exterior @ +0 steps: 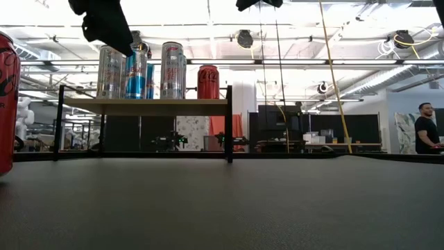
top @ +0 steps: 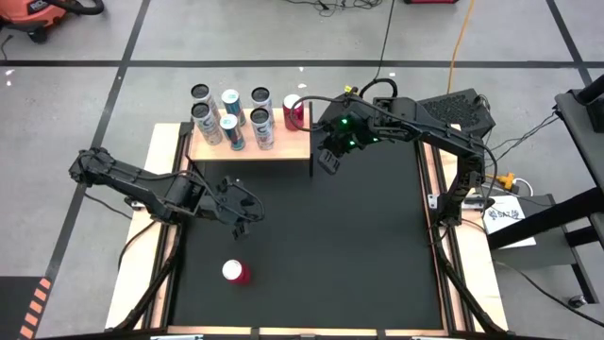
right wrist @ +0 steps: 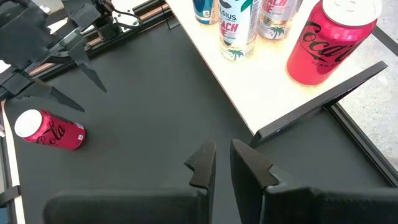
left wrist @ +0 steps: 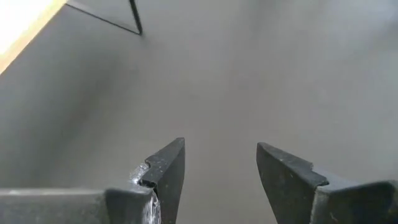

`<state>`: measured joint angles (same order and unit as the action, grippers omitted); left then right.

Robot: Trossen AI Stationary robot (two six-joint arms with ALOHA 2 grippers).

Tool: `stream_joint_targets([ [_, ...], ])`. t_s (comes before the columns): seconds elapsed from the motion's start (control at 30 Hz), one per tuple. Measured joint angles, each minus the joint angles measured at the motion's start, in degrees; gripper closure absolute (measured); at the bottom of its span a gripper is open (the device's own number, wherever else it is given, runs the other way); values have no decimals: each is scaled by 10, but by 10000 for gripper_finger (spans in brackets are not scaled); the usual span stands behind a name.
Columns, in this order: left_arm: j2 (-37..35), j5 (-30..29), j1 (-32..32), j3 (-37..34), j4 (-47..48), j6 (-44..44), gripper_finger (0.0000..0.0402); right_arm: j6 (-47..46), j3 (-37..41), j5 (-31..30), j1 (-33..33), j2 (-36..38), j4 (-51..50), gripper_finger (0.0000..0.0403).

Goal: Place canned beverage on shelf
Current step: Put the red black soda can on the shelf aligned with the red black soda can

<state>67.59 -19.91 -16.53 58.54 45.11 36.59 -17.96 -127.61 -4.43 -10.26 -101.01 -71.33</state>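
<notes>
A red canned beverage (top: 235, 272) (right wrist: 51, 130) stands upright on the black table near its front left, and shows large at the low view's left edge (exterior: 7, 104). My left gripper (top: 243, 215) (left wrist: 221, 163) hangs open above the table, a little farther back than this can, with only bare tabletop between its fingers. The wooden shelf (top: 283, 147) (exterior: 152, 106) stands on black legs at the table's far edge. A second red can (top: 295, 111) (right wrist: 329, 40) stands on the shelf's right end. My right gripper (top: 327, 164) (right wrist: 224, 163) is shut and empty, raised just in front of the shelf's right corner.
Several silver and blue cans (top: 231, 118) (exterior: 139, 69) fill the left and middle of the shelf. Bare black tabletop (top: 359, 246) lies between the shelf and the front edge. Wooden strips (top: 168, 236) edge the table. A person (exterior: 427, 132) stands far off in the room.
</notes>
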Motion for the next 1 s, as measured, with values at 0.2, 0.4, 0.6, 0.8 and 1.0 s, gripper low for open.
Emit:
stream_joint_targets([
  [0.2, 0, -18, -1, 0, -1, 6, 201, 0, 0, 0, 0, 0, 0, 369],
  [0.4, 0, -2, -22, 0, -11, 5, 201, 0, 0, 0, 0, 0, 0, 369],
  [0.6, 0, 3, -36, 0, -12, 26, 185, 0, 0, 0, 0, 0, 0, 369],
  [0.8, 0, 3, -47, 0, -10, 44, 110, 0, 0, 0, 0, 0, 0, 369],
  [1.0, 0, 25, -70, 0, 26, 112, 21, 0, 0, 0, 0, 0, 0, 369],
])
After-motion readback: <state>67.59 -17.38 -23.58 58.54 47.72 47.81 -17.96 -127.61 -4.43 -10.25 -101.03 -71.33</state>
